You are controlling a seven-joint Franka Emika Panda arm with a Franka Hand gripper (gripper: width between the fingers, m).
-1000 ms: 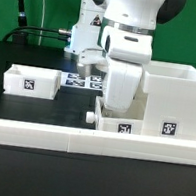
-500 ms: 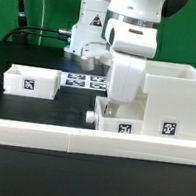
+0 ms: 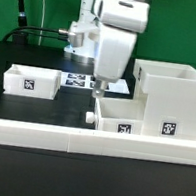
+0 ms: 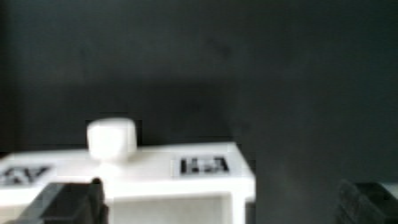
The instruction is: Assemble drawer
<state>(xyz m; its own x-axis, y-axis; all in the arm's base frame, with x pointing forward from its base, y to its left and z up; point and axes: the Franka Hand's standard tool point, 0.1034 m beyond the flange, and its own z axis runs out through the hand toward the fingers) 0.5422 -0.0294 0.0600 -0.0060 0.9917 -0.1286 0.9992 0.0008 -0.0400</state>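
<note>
The white drawer housing (image 3: 173,94) stands at the exterior view's right, its tag facing front. One small white tray (image 3: 119,113) lies against the housing's left side, its knob (image 3: 87,116) pointing to the exterior view's left. The second tray (image 3: 30,79) sits apart at the left. My gripper (image 3: 100,84) hangs just above the first tray's far left corner, open and empty. In the wrist view the tray (image 4: 178,172) and its knob (image 4: 112,138) lie below the gripper (image 4: 222,205), and the dark fingertips (image 4: 71,203) stand wide apart.
The marker board (image 3: 80,80) lies flat behind the trays. A long low white border wall (image 3: 90,139) runs along the front. Black cables lie on the dark table at the back left.
The arm has risen and shifted to the exterior view's left, off the tray by the housing. The tray stays where it was.
</note>
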